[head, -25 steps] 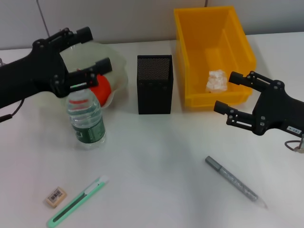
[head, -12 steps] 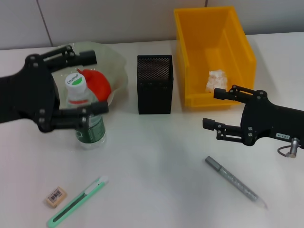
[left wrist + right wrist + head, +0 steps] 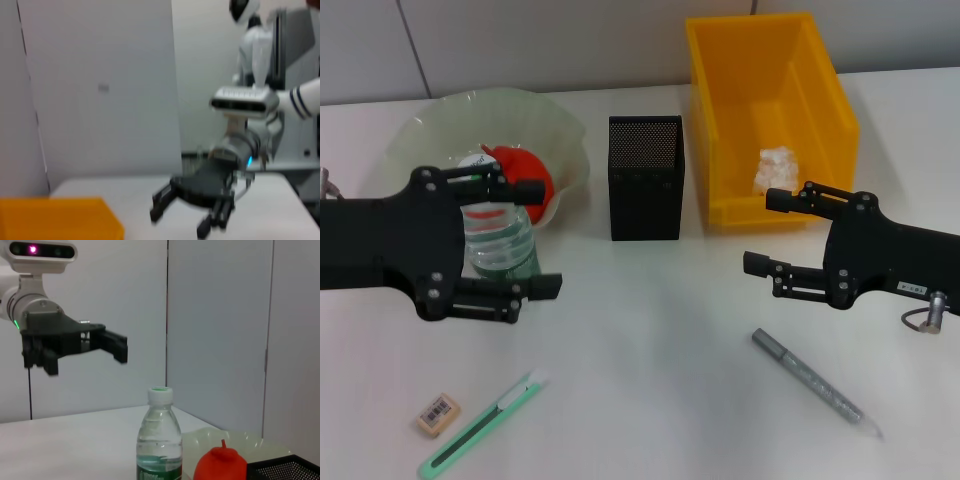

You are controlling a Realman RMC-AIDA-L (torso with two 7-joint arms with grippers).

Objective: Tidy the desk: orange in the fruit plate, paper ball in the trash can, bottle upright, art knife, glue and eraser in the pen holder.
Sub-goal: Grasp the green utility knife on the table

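Left gripper [image 3: 525, 237], jaws spread wide, was close to the upright bottle [image 3: 496, 238] near the tabletop's left edge. Its arm was held level above the bottle, fingers pointing toward the pen holder [image 3: 645, 178]. Right gripper [image 3: 776, 231], also open, had been drawn lower, toward the glue pen [image 3: 808, 381] by the front-right corner; the paper ball [image 3: 775, 168] lay in the yellow bin [image 3: 720, 90]
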